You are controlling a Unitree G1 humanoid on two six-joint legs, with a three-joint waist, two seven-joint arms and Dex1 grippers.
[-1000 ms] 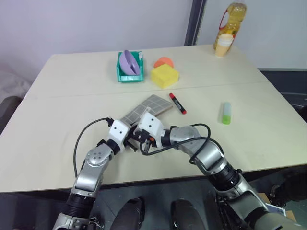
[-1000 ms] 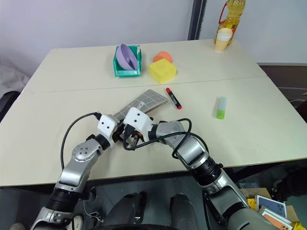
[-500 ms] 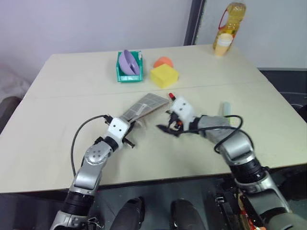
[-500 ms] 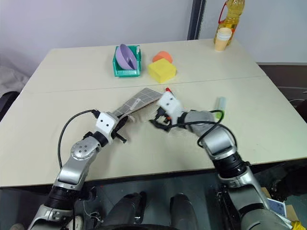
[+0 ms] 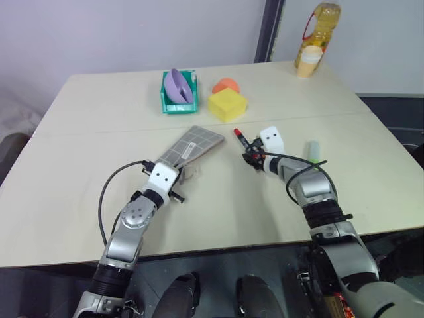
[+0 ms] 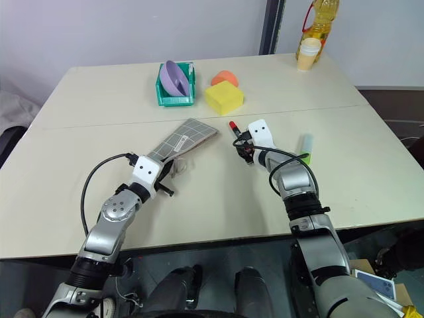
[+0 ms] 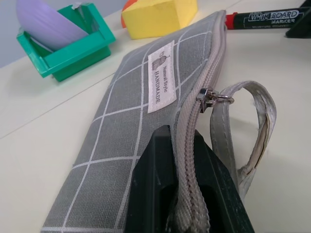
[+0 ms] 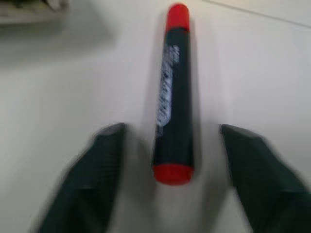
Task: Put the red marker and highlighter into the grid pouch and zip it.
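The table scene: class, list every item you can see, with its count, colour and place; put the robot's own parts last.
grid pouch: 1, grey with white lines, table centre
red marker: 1, red and black, right of the pouch
highlighter: 1, light green, right side
bin: 1, green, far left, holds a purple bowl
block: 1, yellow, beside the bin
orange object: 1, behind the block
oil bottle: 1, yellow, far right corner
cup: 1, pale, before the bottle
left gripper: shut on the pouch's edge
right gripper: open, fingers either side of the marker

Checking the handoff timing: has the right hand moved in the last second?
Yes. The right hand left the grid pouch beside the left hand and swung right, toward the yellow block, fingers now open astride the red marker.
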